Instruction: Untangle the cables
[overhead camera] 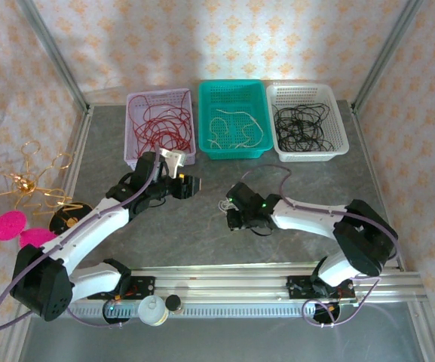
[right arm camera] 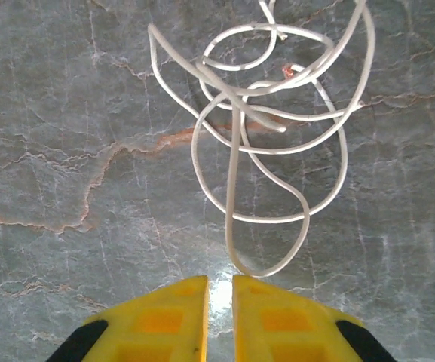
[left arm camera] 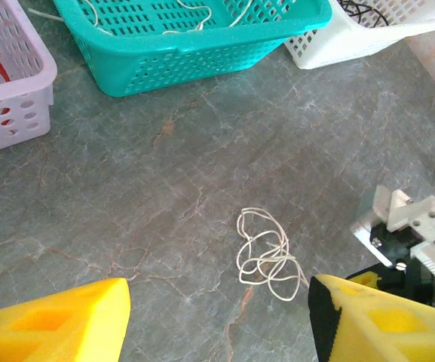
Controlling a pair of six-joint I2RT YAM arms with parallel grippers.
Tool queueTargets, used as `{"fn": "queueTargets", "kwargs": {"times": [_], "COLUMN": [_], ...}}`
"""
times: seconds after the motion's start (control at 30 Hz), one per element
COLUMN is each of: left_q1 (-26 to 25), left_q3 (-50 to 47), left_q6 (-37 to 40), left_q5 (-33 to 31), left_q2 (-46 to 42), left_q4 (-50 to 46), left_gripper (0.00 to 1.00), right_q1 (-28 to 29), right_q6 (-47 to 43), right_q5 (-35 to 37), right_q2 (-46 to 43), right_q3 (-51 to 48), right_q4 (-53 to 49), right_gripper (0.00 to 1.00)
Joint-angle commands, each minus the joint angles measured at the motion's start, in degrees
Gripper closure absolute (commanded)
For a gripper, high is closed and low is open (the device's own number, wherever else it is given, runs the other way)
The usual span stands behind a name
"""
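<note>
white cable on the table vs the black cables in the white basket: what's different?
The white cable lies out on the table; the black cables sit in the white basket. The white cable is one small clump; the black cables spread across the basket floor. Both are thin and loosely curled.

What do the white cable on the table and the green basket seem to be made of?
White cable: likely plastic-coated wire, smooth, faintly glossy, lies in loose loops. Green basket: moulded plastic, slightly shiny, regular holes in its walls.
</note>
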Motion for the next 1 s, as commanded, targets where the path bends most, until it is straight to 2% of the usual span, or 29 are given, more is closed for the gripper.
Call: {"fn": "queueTargets", "kwargs": {"times": [0.0, 0.1, 0.43, 0.63, 0.87, 0.97], "left_q1": [0.6, 0.6, 0.7, 0.5, 0.6, 0.6], "left_q3": [1.2, 0.8, 0.5, 1.5, 0.9, -0.8], "left_q6": [0.0, -0.8, -4.4, -4.5, -4.2, -5.1], "left_q5": [1.1, 1.4, 1.5, 1.7, 2.1, 2.5], "left_q2": [0.6, 0.9, 1.8, 1.4, 1.0, 0.1], "left_q4": [0.9, 2.3, 4.8, 3.3, 3.0, 4.6], "left_gripper": [0.35, 0.35, 0.36, 0.37, 0.37, 0.37], "right_q1": [-0.1, -0.4, -2.8, -2.9, -2.9, -3.0], "right_q6": [-1.2, -2.4, -5.9, -3.9, -3.0, -3.2], "right_q5": [3.9, 4.8, -3.4, -1.6, 2.3, 3.3], "right_q2": [-4.6, -5.4, 2.1, 4.1, 2.4, 0.3], "right_q3": [2.7, 4.0, 5.2, 3.6, 3.0, 2.9], "right_q4": [-5.2, -7.3, -3.7, 1.0, 1.9, 0.2], "right_gripper": [0.78, 0.69, 0.65, 0.74, 0.99, 1.0]}}
